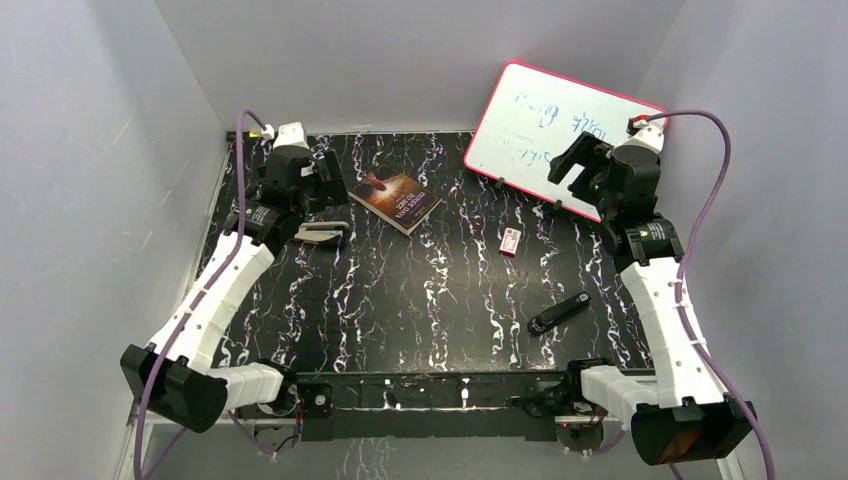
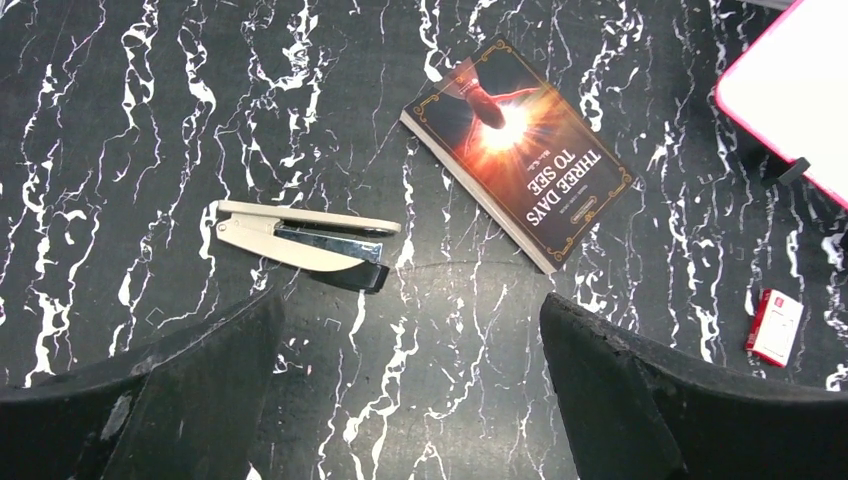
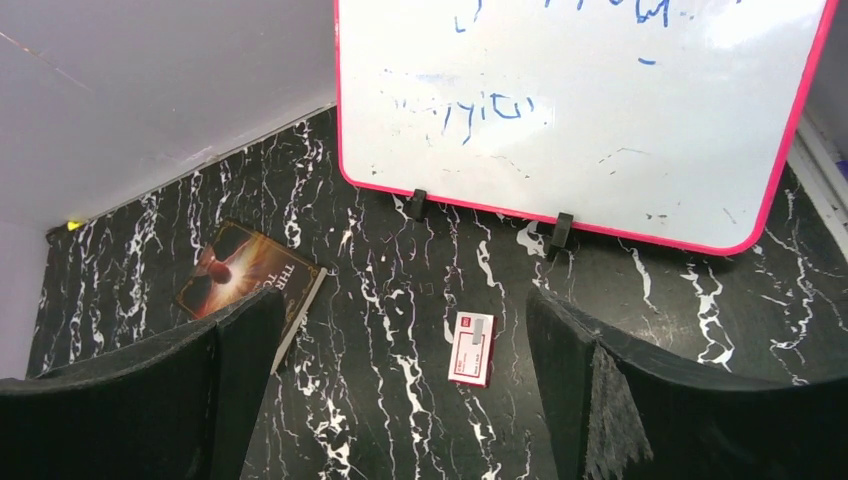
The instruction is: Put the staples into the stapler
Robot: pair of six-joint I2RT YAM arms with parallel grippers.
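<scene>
Top external: black white-veined table (image 1: 400, 300) inside grey walls (image 1: 400, 60); left fingers (image 2: 150, 410) and right fingers (image 3: 680, 410) gape empty.

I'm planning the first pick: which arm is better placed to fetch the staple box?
Right, probably. The staple box sits between the right gripper's open fingers in its wrist view; the left gripper, also open, hangs over the stapler, the box far to its side.

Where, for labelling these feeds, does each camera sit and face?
Top external: above, behind the bases, looks down on table; both arms show.
Left wrist: on left arm, looks down at stapler and book; open left gripper shows.
Right wrist: on right arm, faces whiteboard and staple box; open right gripper shows.
Shared: both wrist views catch book, staple box.
</scene>
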